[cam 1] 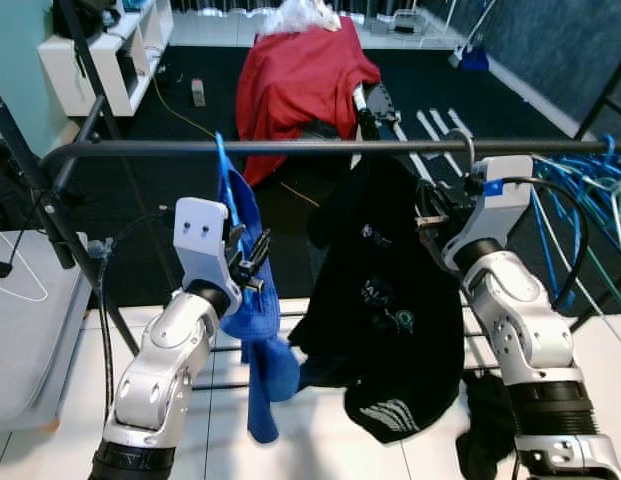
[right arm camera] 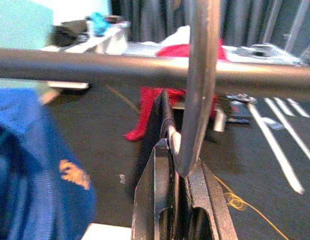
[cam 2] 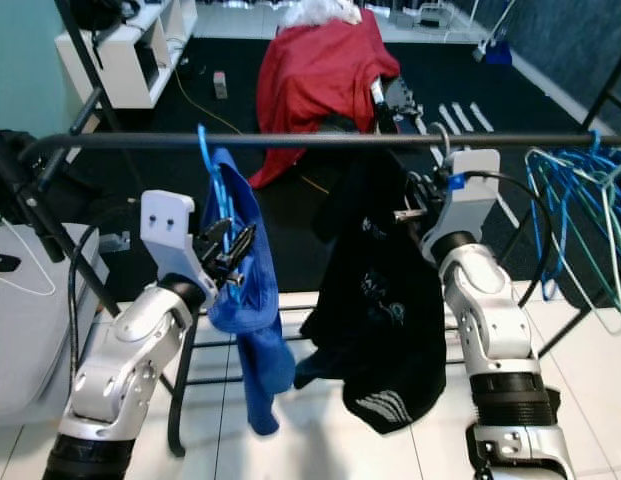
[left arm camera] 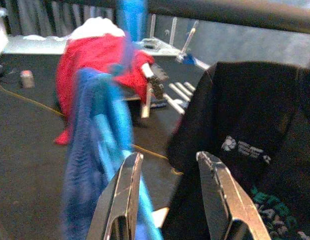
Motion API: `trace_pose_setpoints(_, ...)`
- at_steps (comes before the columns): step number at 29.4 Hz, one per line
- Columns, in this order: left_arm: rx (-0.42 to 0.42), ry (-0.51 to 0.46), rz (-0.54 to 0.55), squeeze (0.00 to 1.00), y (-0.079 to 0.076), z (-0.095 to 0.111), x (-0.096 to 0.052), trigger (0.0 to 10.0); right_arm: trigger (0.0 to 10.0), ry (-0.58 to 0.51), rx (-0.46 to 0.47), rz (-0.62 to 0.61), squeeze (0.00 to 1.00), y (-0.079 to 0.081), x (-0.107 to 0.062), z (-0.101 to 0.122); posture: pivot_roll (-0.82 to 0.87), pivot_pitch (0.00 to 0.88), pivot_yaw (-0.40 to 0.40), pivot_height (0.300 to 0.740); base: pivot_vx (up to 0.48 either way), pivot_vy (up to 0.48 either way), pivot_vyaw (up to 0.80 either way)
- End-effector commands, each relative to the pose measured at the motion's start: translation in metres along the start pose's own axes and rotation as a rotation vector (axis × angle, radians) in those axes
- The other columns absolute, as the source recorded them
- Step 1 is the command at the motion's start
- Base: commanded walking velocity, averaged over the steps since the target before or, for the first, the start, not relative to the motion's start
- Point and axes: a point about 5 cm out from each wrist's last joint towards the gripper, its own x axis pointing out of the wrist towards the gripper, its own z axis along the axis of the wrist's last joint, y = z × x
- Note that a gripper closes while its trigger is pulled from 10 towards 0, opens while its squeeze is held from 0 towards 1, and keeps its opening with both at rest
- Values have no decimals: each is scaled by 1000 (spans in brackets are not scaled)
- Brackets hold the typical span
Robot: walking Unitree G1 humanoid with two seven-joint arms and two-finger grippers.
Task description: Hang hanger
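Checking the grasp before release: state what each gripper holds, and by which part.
Right gripper clamps the grey metal hanger hook at its lower stem, below the black rail. Left gripper is open, holding nothing.

Illegible print on black shirt point(cam 1: 390, 290)

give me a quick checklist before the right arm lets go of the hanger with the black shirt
1. Hook over the rail: ok. In the right wrist view the metal hanger hook curves up over the black rail.
2. Right gripper hold: ok, jaws shut on the hook's neck.
3. Hook bearing fully on the rail: cannot tell, the contact is hidden.
4. Black shirt hanging free: ok, it drapes below the rail.
5. Spacing from the blue shirt: ok, it hangs apart on its blue hanger.
6. Left gripper: ok, jaws open beside the blue shirt, gripping nothing.
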Motion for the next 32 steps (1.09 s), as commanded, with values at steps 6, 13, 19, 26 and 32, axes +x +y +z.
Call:
trace_pose_setpoints(6, 8, -10, 24, 0, 3, 0, -4, 10000, 10000, -19, -8, 23, 0, 1, -3, 6, -70, 185, -59, 740, 0, 0, 0)
trace_pose_setpoints(13, 28, -16, 10, 0, 3, 1, -6, 10000, 10000, 3, 21, 36, 0, 3, -4, 3, -68, 178, -59, 740, 0, 0, 0)
trace_pose_setpoints(19, 69, -17, -49, 0, -3, 3, -7, 10000, 10000, 97, 62, 45, 0, -2, -1, -5, -69, 174, -61, 740, 0, 0, 0)
trace_pose_setpoints(26, 124, -50, -210, 0, -24, 11, -10, 10000, 10000, 102, 69, 31, 0, -8, 10, -3, -64, 173, -62, 740, 0, 0, 0)
trace_pose_setpoints(32, 138, -60, -238, 0, -27, 14, -10, 10000, 10000, 88, 65, 17, 0, -13, 18, 1, -62, 180, -59, 740, 0, 0, 0)
